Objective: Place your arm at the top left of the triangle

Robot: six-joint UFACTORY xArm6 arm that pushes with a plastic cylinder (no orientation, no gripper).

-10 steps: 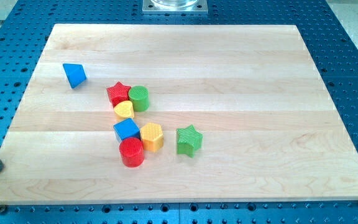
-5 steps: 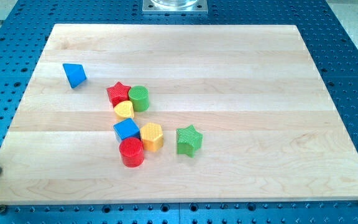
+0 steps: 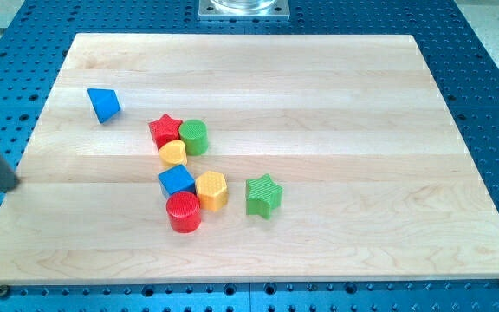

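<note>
A blue triangle block (image 3: 104, 104) lies on the wooden board (image 3: 336, 104) near its upper left. My dark rod comes in from the view's left edge, and my tip (image 3: 7, 185) sits at the board's left edge, well below and to the left of the triangle, not touching any block.
A cluster sits at the board's middle left: a red star (image 3: 165, 131), a green cylinder (image 3: 194, 137), a yellow heart-like block (image 3: 173, 154), a blue cube (image 3: 177, 181), a yellow hexagon (image 3: 211, 190) and a red cylinder (image 3: 184, 211). A green star (image 3: 263, 195) stands to their right.
My tip has moved up the view along the board's left edge, from near the lower left corner to about mid-height. No block has moved.
</note>
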